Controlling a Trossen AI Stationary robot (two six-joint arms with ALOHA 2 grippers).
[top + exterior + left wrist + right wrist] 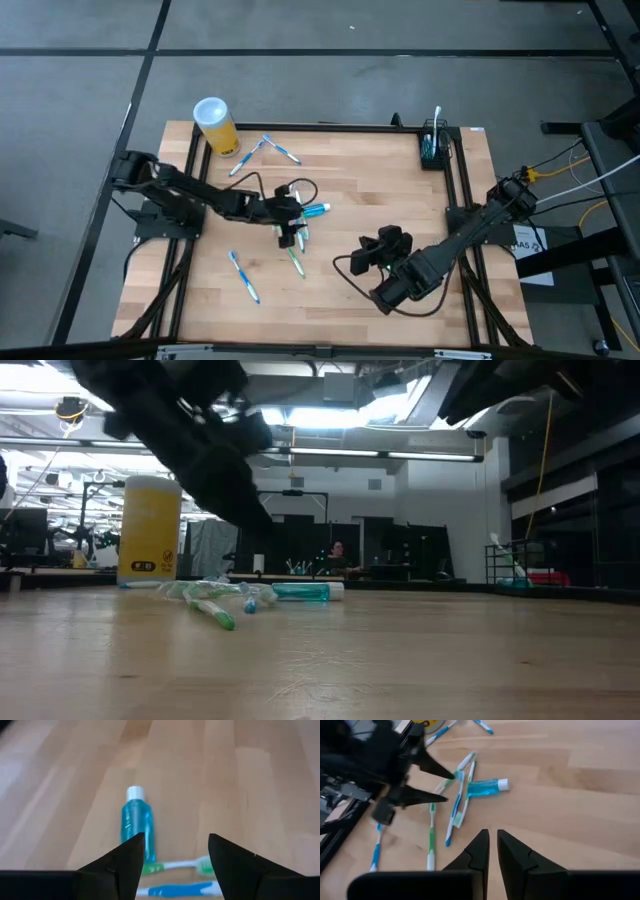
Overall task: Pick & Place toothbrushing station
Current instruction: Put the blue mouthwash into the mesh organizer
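Toothbrushes and a toothpaste tube [314, 210] are lying in a loose cluster at the centre of the high view, and I am hovering my left end effector [291, 236] over them with its fingers about half open and nothing between them, probably so they can straddle one thin brush. The green toothbrush [172, 866] and a blue toothbrush [180, 889] are sitting just beyond my fingertips, close together, so I am judging that taking one cleanly could nudge its neighbour. My right end effector [366, 256] is waiting at lower centre-right, nearly closed and empty. The toothbrushing station [433, 148] is standing at the upper right corner of the surface [380, 190], well apart from the pile. A yellow cup [215, 125] is standing at upper left, with two more brushes [262, 152] beside it.
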